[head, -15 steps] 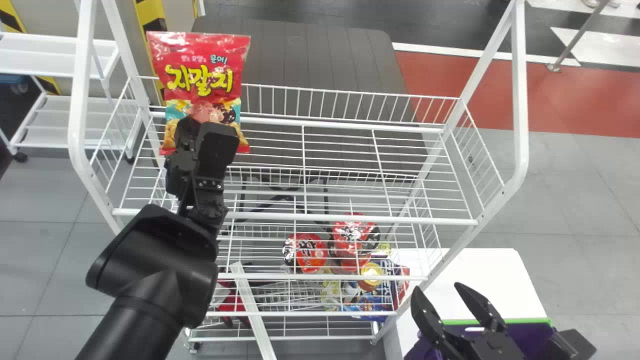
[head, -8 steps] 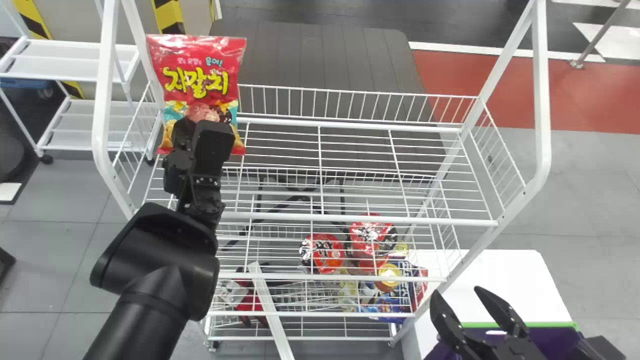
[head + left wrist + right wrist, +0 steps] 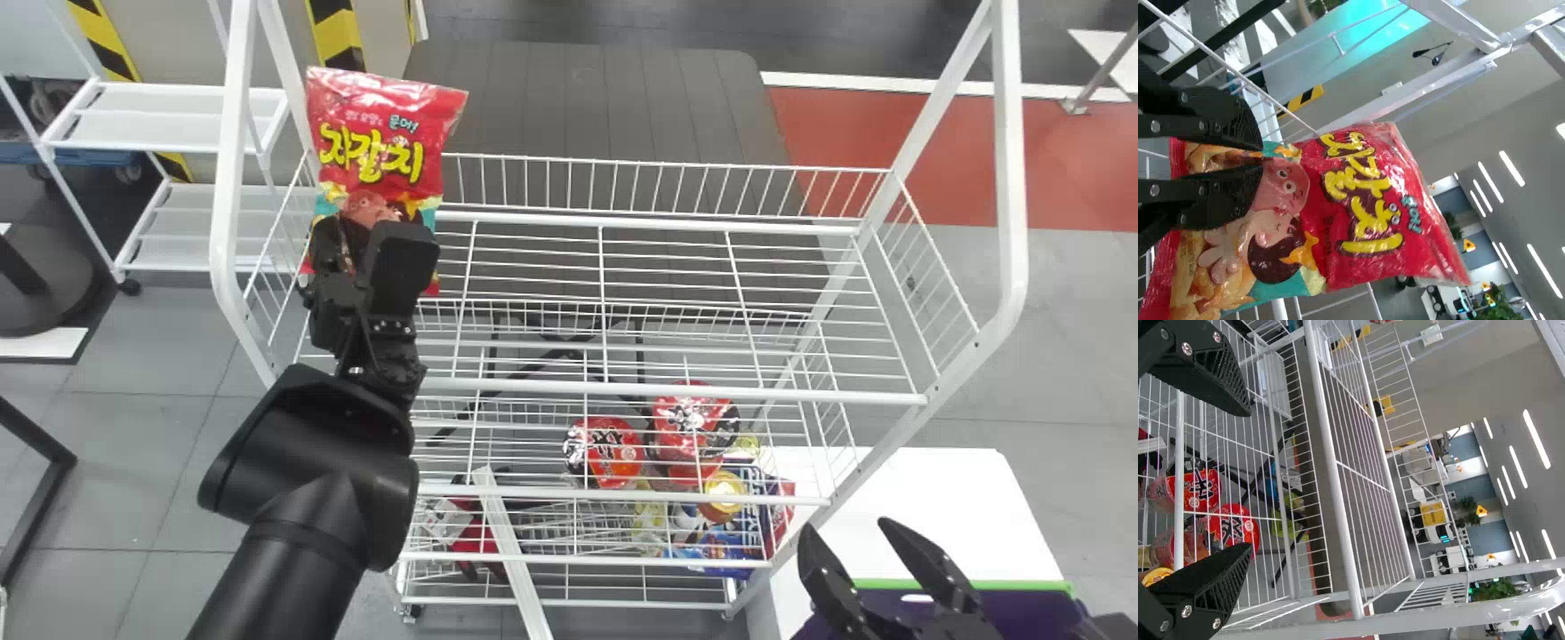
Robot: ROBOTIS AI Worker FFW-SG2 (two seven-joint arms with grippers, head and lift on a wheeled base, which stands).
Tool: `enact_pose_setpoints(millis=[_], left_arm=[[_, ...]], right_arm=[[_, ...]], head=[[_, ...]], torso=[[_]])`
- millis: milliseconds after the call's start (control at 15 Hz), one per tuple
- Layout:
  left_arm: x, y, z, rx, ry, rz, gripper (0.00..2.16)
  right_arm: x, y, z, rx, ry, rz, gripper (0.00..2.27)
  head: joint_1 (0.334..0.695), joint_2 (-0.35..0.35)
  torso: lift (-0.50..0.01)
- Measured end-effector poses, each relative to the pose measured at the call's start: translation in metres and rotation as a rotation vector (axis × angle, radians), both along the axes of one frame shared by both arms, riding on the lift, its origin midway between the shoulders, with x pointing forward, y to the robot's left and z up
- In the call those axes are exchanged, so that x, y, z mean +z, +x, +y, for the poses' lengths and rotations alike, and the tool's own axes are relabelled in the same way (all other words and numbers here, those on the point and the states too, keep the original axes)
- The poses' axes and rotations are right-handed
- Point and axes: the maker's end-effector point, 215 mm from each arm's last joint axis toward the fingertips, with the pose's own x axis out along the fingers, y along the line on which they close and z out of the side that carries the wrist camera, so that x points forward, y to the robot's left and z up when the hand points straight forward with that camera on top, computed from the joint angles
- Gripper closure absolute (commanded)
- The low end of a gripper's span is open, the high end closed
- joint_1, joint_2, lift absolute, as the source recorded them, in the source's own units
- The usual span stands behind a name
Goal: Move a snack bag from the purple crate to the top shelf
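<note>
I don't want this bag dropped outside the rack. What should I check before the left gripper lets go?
1. Snack bag held by the left gripper: ok, pinched in its lower part.
2. Bag upright: ok, roughly, its top edge uppermost in the head view.
3. Bag lined up with the top shelf: cannot tell; it overlaps the rear left corner in the head view, but its depth is unclear.
4. Bag's bottom supported by the shelf: cannot tell, the arm covers much of it.
5. Right gripper out of the way: ok, open down by the purple crate.
</note>
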Motion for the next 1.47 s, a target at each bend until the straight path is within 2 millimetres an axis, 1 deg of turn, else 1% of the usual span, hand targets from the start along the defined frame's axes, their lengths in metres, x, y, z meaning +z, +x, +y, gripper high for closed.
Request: enact_pose_setpoints(millis=[67,400,600,733,867,1067,1200,1333,1467], left_arm=[[0.0,-0.001,-0.002,-0.002,0.003,0.001,0.23],[-0.003,-0.006,-0.012,-0.01,0.012,0.001,0.23],[-0.008,-0.015,-0.021,-0.025,0.009,0.008,0.23],[-0.004,-0.02,-0.031,-0.041,0.002,0.001,0.23],[0.006,-0.029,-0.044,-0.059,-0.013,-0.014,0.23],[0.026,-0.051,-0.07,-0.093,-0.05,-0.038,0.23],[0.033,-0.073,-0.081,-0.115,-0.086,-0.038,0.23],[0.032,-0.093,-0.081,-0.115,-0.111,-0.029,0.23],[0.027,-0.108,-0.072,-0.101,-0.125,-0.015,0.23]], right_arm=[[0.0,0.0,0.0,0.0,0.001,0.0,0.12],[0.002,-0.001,-0.003,-0.005,0.01,-0.004,0.13],[0.001,-0.001,-0.006,-0.009,0.008,-0.003,0.13],[0.001,0.0,-0.007,-0.01,0.006,-0.003,0.13],[-0.001,0.0,-0.009,-0.014,0.006,0.0,0.13],[-0.004,0.0,-0.012,-0.02,0.008,0.006,0.13],[-0.007,0.0,-0.016,-0.027,0.008,0.01,0.13],[-0.008,0.001,-0.02,-0.034,0.006,0.011,0.13],[-0.007,0.002,-0.022,-0.037,0.004,0.008,0.13]], head=[[0.695,-0.054],[0.695,-0.068],[0.695,-0.085],[0.695,-0.096],[0.695,-0.112],[0.695,-0.159],[0.695,-0.179],[0.695,-0.192],[0.695,-0.192]], torso=[[0.0],[0.0],[0.0],[0.0],[0.0],[0.0],[0.0],[0.0],[0.0]])
